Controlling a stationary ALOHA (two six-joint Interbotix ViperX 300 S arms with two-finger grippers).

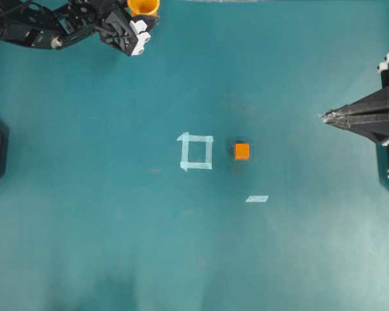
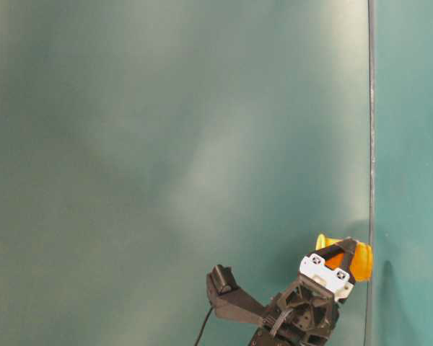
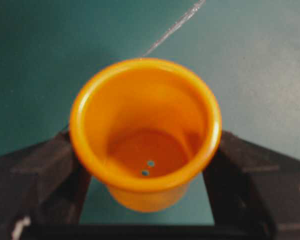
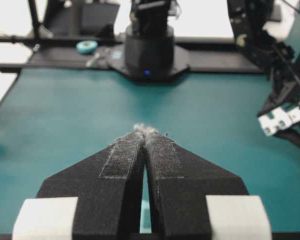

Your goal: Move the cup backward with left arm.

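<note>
Cup [image 3: 145, 135]: orange plastic, two small holes in its base, no lettering or label legible. Located at the far top edge of the teal table [image 1: 117, 246] in the overhead view, clamped between the two fingers of the left gripper [image 1: 144, 14].

Right gripper [image 4: 146, 137]: fingers pressed together, holding nothing, at the right table edge.

Orange cube [image 1: 242, 151]: mid-table, just right of a pale tape square [image 1: 196, 151]; short tape strip [image 1: 257, 199] nearby. No writing seen on any item.
</note>
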